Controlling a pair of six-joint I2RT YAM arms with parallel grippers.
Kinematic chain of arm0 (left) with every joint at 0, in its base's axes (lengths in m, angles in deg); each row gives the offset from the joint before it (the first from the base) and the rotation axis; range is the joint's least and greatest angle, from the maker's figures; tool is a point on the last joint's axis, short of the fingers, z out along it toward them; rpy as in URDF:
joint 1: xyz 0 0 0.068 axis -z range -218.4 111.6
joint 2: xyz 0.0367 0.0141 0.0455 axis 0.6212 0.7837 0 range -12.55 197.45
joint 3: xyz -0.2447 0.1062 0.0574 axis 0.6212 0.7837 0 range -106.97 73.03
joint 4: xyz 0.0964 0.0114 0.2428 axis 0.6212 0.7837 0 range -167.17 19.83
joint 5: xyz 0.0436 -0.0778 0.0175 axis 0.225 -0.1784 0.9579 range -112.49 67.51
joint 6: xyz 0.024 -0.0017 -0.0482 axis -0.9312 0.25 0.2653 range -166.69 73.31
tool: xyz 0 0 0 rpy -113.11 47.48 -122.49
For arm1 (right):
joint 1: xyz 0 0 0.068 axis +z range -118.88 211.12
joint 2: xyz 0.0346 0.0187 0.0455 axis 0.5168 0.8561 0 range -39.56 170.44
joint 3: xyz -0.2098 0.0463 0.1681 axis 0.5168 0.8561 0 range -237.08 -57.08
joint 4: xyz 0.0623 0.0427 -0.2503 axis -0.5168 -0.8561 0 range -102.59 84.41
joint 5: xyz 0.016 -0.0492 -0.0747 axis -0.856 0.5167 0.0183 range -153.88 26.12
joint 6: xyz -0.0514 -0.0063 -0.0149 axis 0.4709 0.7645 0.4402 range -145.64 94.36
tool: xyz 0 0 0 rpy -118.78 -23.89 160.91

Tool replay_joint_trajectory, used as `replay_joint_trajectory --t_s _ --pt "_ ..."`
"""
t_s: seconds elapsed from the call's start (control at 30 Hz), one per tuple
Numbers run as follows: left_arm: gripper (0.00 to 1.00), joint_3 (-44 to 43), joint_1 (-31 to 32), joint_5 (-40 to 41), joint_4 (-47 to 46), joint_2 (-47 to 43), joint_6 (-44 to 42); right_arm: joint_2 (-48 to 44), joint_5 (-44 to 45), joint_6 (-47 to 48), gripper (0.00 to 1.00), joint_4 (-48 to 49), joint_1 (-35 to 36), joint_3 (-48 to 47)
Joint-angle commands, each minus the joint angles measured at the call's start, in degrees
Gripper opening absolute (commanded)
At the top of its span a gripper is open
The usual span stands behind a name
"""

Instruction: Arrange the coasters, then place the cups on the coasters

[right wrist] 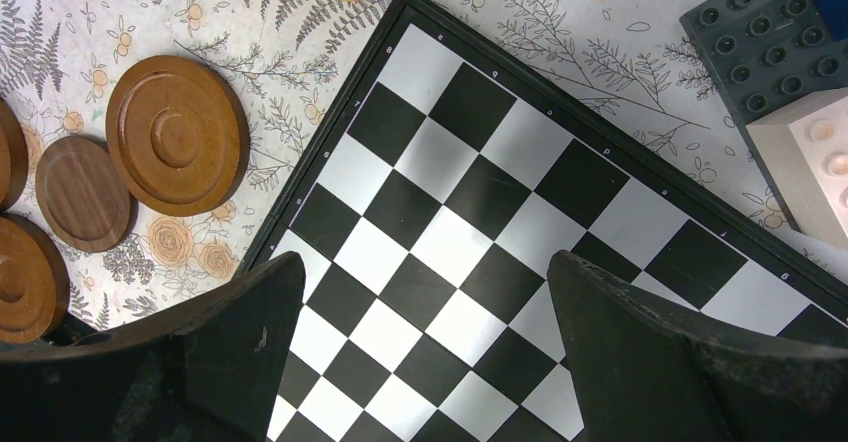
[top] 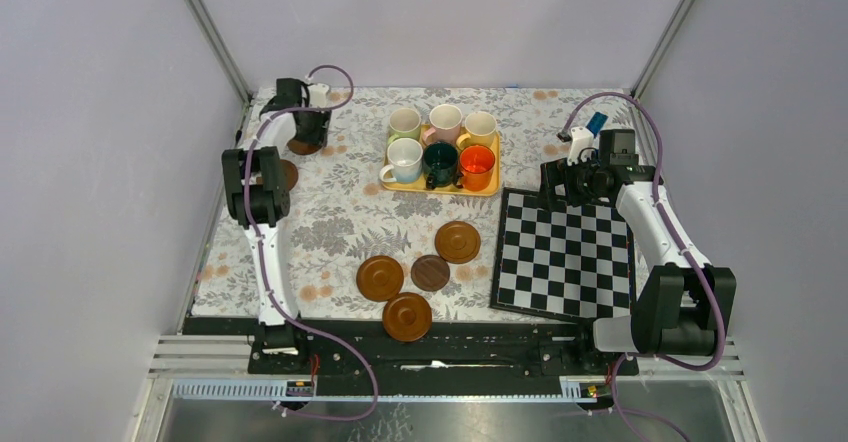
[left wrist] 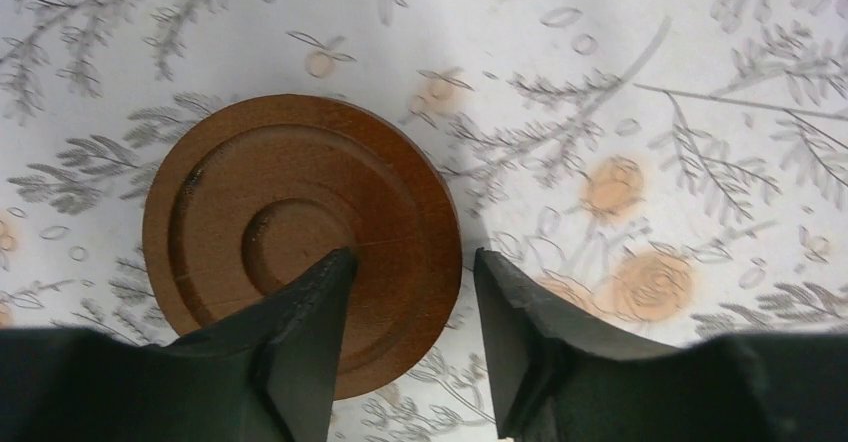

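Coasters (top: 406, 316) lie four together at the near middle of the tabletop (top: 340, 222), on its floral cloth. One sits close to the near edge. A reddish coaster (top: 380, 277) and a smaller dark coaster (top: 430, 272) lie side by side just beyond it, and a lighter coaster (top: 457, 242) lies a little farther and to the right.

Right of this cluster, a chequered board (top: 565, 252) lies askew on the cloth. The right gripper (right wrist: 425, 262) hovers over the board's far-left part with its fingers spread wide and only black and white squares between them, so it is released.

Farther back on the left, a fifth coaster (top: 290, 174) shows partly from behind the left arm. At the middle, a yellow tray (top: 440, 189) holds all six cups in two rows of three. The near row has the pale blue cup (top: 404, 159), the dark green cup (top: 440, 162) and the orange cup (top: 477, 166). The far row has the light green cup (top: 405, 122), the pink cup (top: 444, 120) and the yellow cup (top: 480, 127).

At the far left, the left gripper (left wrist: 412, 257) points down over a sixth coaster (left wrist: 280, 212), which lies flat on the cloth. Its fingers are parted and straddle the rim, one over the recessed face and the other over the cloth just outside, so it is not clenched.

At the far right, beside the board's far edge, sit a dark studded block (right wrist: 770, 42) and a white block (right wrist: 810, 162).
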Motion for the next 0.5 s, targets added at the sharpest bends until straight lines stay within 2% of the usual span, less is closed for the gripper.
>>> replay_joint_trajectory --t_s 0.0,0.13,0.47 --pt "0.45 8.6 3.3 -1.3 2.2 -6.2 -0.9 -0.9 -0.2 0.2 0.98 0.4 0.4 -0.5" --pt "0.40 15.9 4.5 -2.0 1.9 -10.6 -0.7 -1.3 -0.5 0.3 0.98 0.4 0.5 -0.5" --pt "0.37 37.2 6.0 -4.7 -0.3 -22.6 -2.0 -2.7 -0.7 0.3 0.98 0.6 0.5 -0.1"
